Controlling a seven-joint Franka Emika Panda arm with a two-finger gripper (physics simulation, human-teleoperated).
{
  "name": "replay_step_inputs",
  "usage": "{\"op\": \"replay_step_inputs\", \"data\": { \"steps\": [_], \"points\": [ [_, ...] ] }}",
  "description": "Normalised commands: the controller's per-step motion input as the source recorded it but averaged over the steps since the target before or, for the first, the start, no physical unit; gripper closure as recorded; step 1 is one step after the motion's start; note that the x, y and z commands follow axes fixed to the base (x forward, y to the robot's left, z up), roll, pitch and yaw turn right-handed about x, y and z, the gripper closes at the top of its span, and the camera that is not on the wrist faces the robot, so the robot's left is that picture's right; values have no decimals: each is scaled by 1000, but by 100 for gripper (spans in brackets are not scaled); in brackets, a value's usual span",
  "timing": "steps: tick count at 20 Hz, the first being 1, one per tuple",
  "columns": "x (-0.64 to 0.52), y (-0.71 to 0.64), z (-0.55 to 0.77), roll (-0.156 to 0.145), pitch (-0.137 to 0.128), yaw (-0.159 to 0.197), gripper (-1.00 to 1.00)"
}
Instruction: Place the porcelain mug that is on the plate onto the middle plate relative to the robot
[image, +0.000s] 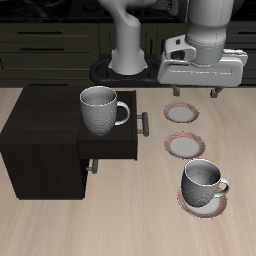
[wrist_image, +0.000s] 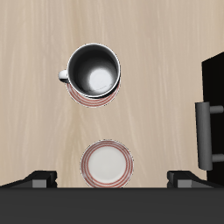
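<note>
The porcelain mug (image: 203, 181) stands upright on the plate (image: 207, 206) nearest the table's front edge. In the wrist view the mug (wrist_image: 94, 70) shows its grey inside, with the plate's rim (wrist_image: 94, 99) under it. The middle plate (image: 185, 146) is bare and lies just behind it; it also shows in the wrist view (wrist_image: 108, 164). My gripper (image: 196, 95) is open and empty. It hangs high above the plates farther back, well apart from the mug. Its fingertips (wrist_image: 44, 178) frame the middle plate in the wrist view.
A third plate (image: 181, 113) lies farthest back, under the gripper. A dark cabinet (image: 45, 140) with an open drawer and handle (image: 144, 122) stands beside the plates. A larger grey-white mug (image: 100, 108) stands on it. The drawer handle also shows in the wrist view (wrist_image: 203, 136).
</note>
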Motion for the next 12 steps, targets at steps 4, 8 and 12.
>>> {"op": "replay_step_inputs", "data": {
  "steps": [4, 8, 12],
  "points": [
    [311, 127, 23, -22, -13, 8, -100],
    [331, 74, 63, -5, -15, -46, -100],
    [351, -82, 64, -42, -18, -14, -100]
  ]
}}
